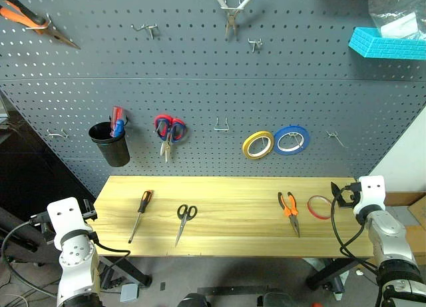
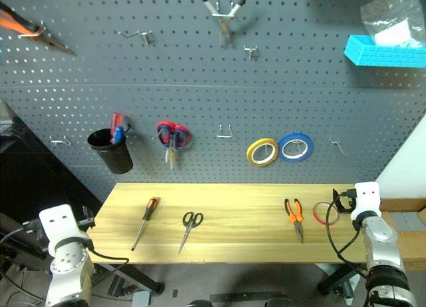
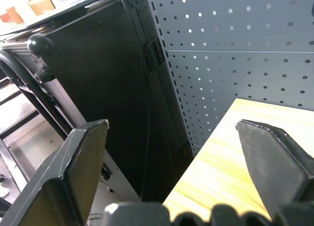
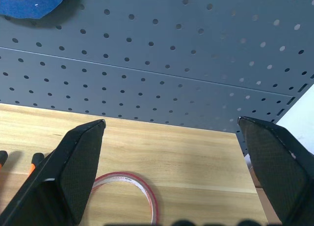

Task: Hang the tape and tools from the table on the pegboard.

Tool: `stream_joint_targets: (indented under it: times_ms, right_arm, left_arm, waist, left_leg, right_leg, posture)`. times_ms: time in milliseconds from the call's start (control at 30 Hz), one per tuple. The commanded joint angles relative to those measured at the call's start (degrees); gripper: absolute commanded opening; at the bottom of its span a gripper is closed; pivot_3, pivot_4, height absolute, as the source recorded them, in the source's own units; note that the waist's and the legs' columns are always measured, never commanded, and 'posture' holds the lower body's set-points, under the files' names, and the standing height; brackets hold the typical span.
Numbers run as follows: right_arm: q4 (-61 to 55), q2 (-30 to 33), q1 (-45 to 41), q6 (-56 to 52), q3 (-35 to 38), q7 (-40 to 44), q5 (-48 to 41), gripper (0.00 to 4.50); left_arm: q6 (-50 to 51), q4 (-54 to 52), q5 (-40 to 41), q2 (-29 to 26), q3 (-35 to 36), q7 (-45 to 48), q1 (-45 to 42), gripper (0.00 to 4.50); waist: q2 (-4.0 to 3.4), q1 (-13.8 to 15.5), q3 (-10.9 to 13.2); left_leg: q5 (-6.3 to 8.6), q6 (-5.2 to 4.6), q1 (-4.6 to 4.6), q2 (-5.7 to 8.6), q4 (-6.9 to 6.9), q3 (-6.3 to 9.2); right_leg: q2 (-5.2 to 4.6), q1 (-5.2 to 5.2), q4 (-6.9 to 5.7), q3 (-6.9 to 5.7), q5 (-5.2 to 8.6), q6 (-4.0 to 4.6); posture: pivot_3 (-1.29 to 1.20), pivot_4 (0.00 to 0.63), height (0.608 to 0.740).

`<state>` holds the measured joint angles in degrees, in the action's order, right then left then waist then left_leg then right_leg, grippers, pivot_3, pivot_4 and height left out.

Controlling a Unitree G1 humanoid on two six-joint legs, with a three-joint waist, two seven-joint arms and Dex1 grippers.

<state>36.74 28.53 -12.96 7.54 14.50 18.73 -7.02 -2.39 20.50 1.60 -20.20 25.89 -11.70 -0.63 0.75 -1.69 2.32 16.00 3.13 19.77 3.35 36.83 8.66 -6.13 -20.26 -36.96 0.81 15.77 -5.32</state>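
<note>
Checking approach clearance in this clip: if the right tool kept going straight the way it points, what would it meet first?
Probably the pegboard, behind the table; the red tape ring lies flat on the table, low and left of the right tool's path. Depth is uncertain.

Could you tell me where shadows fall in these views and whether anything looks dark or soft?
Left eye view: the black cup and blue tape roll cast soft shadows on the pegboard; the corner left of it is dark. Right wrist view: the red tape lies on evenly lit table. Left wrist view: the space beside the table is deep in shade.
</note>
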Motion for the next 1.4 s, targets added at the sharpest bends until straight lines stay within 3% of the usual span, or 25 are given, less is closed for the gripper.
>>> stream_joint_targets:
  times_ms: [33,400,667,867,967,1133,1300,1400]
  right_arm:
    - [-1.0,1.07,-1.37,0.61,0.81,0.22,-0.37,4.5]
    - [-4.03,1.11,-0.12,-1.59,1.21,1.32,-1.6,4.5]
    - [-25.05,2.0,10.04,-14.52,-0.27,4.66,-2.96,4.5]
    - [-34.69,3.43,15.13,-20.88,-2.35,6.77,-1.49,4.5]
    - [-37.54,3.97,15.1,-24.78,-3.47,8.02,-1.8,4.5]
    - [-37.13,6.04,9.75,-30.49,-6.26,9.43,0.15,4.5]
    - [-32.89,7.37,4.34,-34.82,-9.8,10.72,2.03,4.5]
    - [-24.0,8.68,-2.5,-35.82,-13.76,13.1,4.65,4.5]
  left_arm:
    - [-2.62,-2.08,-1.74,-1.33,-0.89,0.01,-0.07,4.46]
    - [2.53,-6.5,-1.19,-0.45,-1.48,0.73,1.57,4.46]
    - [15.69,-25.22,4.14,4.59,-7.13,8.1,4.41,4.46]
    - [20.44,-28.71,4.47,3.54,-12.19,13.64,0.97,4.46]
    - [18.9,-29.59,1.01,-0.8,-18.59,19.79,-1.16,4.46]
    - [20.16,-31.76,5.33,-5.18,-28.59,37.13,-8.28,4.46]
    - [19.21,-31.29,7.33,-7.8,-33.57,48.39,-13.0,4.46]
    - [19.51,-30.46,10.25,-7.37,-36.52,55.97,-17.8,4.46]
  waist:
    - [0.0,0.01,0.0]
    - [-0.01,-0.01,0.13]
    - [-0.49,0.22,1.36]
    - [-0.54,-0.24,4.22]
    - [-0.37,-0.42,5.71]
    - [-0.38,-1.18,7.56]
    - [-0.27,-2.17,9.07]
    - [-0.21,-3.09,10.51]
  left_leg:
    - [0.0,0.0,0.0,0.0,0.0,0.0]
    - [0.01,-0.02,0.0,-0.01,-0.01,-0.03]
    - [0.07,-0.1,0.11,-0.02,0.0,-0.04]
    - [0.08,-0.11,0.11,-0.09,0.01,-0.23]
    - [0.08,-0.11,0.19,-0.12,0.02,-0.34]
    - [0.06,-0.13,1.07,-0.12,0.17,-0.44]
    - [0.09,-0.18,1.19,-0.17,0.0,-0.55]
    - [0.17,-0.3,1.45,-0.23,0.03,-0.72]
  right_leg:
    - [0.0,0.0,0.0,0.0,0.0,0.0]
    - [0.0,-0.01,0.0,0.02,0.01,-0.01]
    - [-0.02,0.0,0.05,0.0,0.06,-0.09]
    - [-0.01,-0.06,0.03,0.07,0.24,-0.32]
    - [-0.01,-0.19,0.0,0.13,0.22,-0.29]
    - [-0.01,-1.03,-0.04,0.17,0.03,-0.07]
    - [-0.03,-1.23,0.01,0.16,0.03,-0.02]
    - [-0.05,-1.5,-0.03,0.22,0.06,0.02]
  posture:
    - [-0.01,0.007,0.74]
    - [-0.01,0.028,0.74]
    - [-0.07,0.088,0.74]
    - [-0.1,0.143,0.74]
    - [-0.12,0.168,0.74]
    - [-0.16,0.215,0.74]
    - [-0.18,0.25,0.74]
    - [-0.17,0.277,0.74]
